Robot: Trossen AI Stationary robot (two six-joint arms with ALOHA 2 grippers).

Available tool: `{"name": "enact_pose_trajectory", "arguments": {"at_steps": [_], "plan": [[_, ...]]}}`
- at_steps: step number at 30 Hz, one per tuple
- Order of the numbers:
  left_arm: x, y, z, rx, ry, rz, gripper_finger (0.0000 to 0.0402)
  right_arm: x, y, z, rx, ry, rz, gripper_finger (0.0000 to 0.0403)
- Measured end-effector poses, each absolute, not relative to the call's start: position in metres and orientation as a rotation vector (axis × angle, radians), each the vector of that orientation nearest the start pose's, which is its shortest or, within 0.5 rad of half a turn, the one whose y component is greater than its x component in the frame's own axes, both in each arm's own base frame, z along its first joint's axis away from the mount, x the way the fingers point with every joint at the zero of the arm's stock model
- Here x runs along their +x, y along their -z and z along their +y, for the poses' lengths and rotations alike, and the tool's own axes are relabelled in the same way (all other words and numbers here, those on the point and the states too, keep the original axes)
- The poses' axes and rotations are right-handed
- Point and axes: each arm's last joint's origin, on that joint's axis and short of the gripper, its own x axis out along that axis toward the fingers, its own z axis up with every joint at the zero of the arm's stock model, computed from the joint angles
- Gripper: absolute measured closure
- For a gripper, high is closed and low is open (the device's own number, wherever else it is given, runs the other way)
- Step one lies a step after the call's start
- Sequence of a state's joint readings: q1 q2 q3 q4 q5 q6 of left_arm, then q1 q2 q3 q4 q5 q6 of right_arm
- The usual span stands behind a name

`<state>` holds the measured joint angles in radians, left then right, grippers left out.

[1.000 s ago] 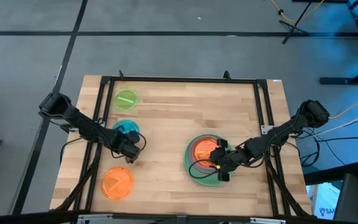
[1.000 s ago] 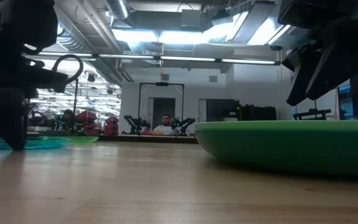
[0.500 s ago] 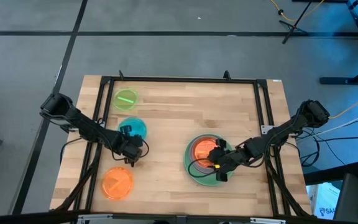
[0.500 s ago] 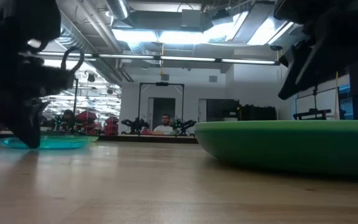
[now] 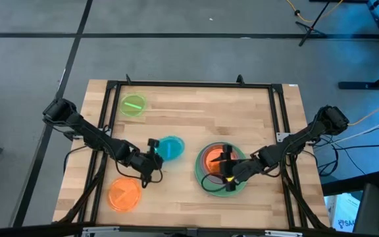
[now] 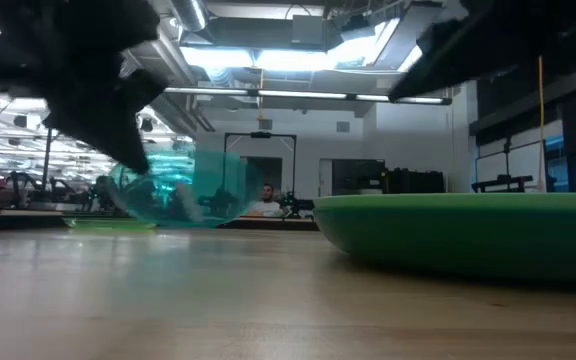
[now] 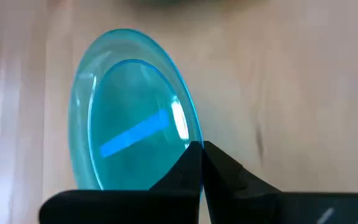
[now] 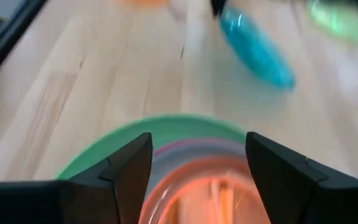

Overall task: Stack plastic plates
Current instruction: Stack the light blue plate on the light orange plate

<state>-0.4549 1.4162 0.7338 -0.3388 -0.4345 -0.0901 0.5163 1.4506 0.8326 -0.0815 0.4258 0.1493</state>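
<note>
My left gripper (image 5: 154, 153) is shut on a small translucent teal plate (image 5: 172, 148), held in the air just left of the stack. The stack has a large green plate (image 5: 203, 182) at the bottom and an orange plate (image 5: 211, 158) on top, with other plates between. My right gripper (image 5: 227, 164) hovers open over the stack's right part, its fingers (image 8: 134, 167) apart above the orange plate (image 8: 204, 193). A lime plate (image 5: 133, 105) lies flat at the far left. Another orange plate (image 5: 124, 194) lies flat at the near left. My left gripper pinches the teal plate's rim (image 7: 190, 138) between its two shut fingers, at the edge nearest the arm. The fingers come from the table's left, slanting down. The plate (image 6: 176, 190) is lifted clear of the table and tilted steeply, reaching out beyond the fingertips toward the stack.
A black frame (image 5: 189, 84) runs along the table's far edge and down both sides. Bare wood lies between the teal plate and the far edge. In the room beyond the table a person (image 6: 265, 203) sits far off.
My left gripper has shut on the teal plate's rim, lifted the plate off the table and carried it toward the table's right, toward the stack. The plate has gone from lying flat to steeply tilted. My right gripper has risen a little over the stack.
</note>
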Motion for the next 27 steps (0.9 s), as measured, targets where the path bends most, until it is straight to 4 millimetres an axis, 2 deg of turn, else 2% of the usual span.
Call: {"name": "enact_pose_trajectory", "arguments": {"at_steps": [4,10,21,27], "plan": [[0.245,-0.183,-0.106,0.399,0.028,0.807,0.0401,0.269,-0.216,0.138,-0.259,-0.080,0.544,0.0162],[0.250,-0.189,-0.109,0.450,0.068,0.725,0.0401,0.284,-0.212,0.138,-0.355,-0.119,0.462,0.0176],[0.257,-0.189,-0.113,0.497,0.126,0.670,0.0401,0.315,-0.203,0.109,-0.343,-0.139,0.382,0.0198],[0.262,-0.188,-0.118,0.566,0.159,0.619,0.0401,0.322,-0.192,0.094,-0.310,-0.164,0.430,0.0199]]}}
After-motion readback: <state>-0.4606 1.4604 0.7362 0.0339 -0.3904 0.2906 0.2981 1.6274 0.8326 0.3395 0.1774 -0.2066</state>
